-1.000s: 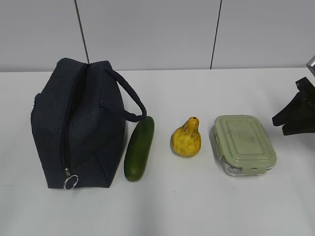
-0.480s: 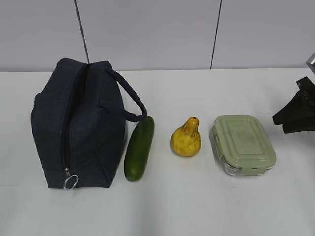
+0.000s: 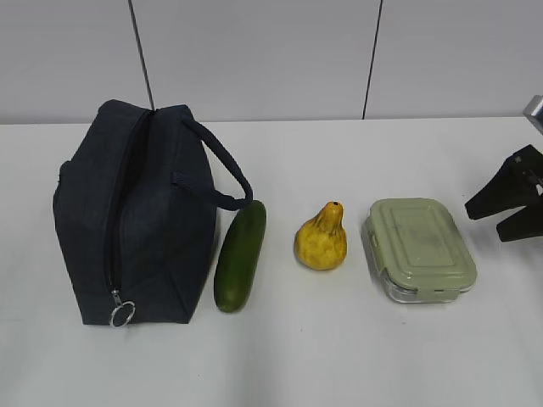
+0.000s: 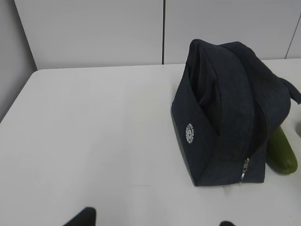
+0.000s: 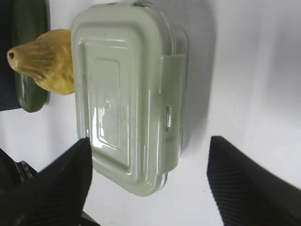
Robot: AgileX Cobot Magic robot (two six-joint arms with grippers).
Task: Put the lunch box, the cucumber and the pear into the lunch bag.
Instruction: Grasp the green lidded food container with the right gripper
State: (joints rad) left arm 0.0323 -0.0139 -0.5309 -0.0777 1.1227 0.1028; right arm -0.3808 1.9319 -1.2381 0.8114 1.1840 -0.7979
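White table (image 3: pixel 339 356), plain wall panels behind, nothing blocking bag. Bag (image 3: pixel 136 216) at 9 o'clock: navy fabric, boxy, zipper open, ring pull (image 3: pixel 122 315) low in front. Cucumber (image 3: pixel 240 255) touching its right side, smooth, dark green. Pear (image 3: pixel 321 238) dead center, yellow, blotchy. Box (image 3: pixel 419 248) at 3 o'clock, sage lid, clear body. Right gripper (image 5: pixel 150 176) released, jaws wide, to the right of box, not touching. Left gripper (image 4: pixel 153 221): fingertips well apart, holding nothing.
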